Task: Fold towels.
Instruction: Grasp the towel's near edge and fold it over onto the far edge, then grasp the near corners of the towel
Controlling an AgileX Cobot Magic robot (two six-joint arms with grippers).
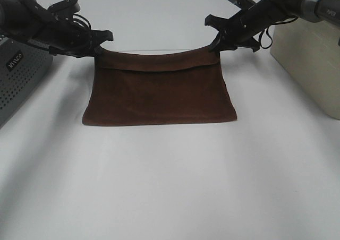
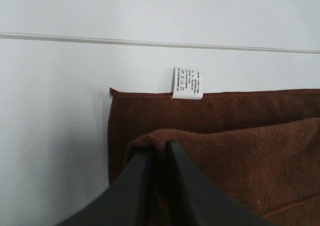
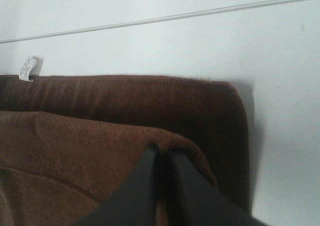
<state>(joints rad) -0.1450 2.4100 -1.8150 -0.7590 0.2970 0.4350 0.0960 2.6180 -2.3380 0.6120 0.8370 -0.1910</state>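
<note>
Currently, the left gripper and the right gripper are each being used to pinch a corner of the towel, jaws narrow on cloth, at 10 and 2 o'clock of it in the high view. The held edge is being suspended, sagging, above the layer lying flat on the table. The first fold is judged as being formed, not laid; further folds are outstanding.

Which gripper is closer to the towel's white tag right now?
Left. The left gripper pinches a raised corner of the towel close to the white tag; the right gripper pinches the other raised corner, with the tag far off along the flat edge.
</note>
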